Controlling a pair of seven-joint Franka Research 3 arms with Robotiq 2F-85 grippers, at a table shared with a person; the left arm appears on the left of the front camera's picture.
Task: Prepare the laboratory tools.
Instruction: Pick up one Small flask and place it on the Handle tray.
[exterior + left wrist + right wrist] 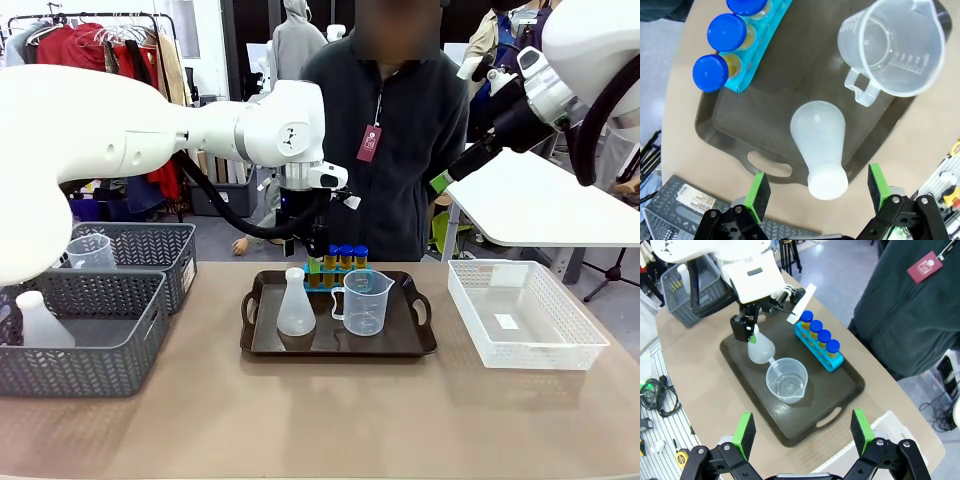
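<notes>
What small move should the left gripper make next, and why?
Probably rise and draw back to the left: the left gripper is open above the conical flask, whose neck sits between its green pads, not touched. The flask stands upright on the dark tray.

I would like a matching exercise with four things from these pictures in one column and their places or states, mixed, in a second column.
1. flask
2. beaker
3. tubes
4. left gripper

a. in the blue rack
b. open above the flask
c. upright on the tray's left part
d. upright on the tray, right of the flask

Pairs: 1-c, 2-d, 3-a, 4-b
</notes>
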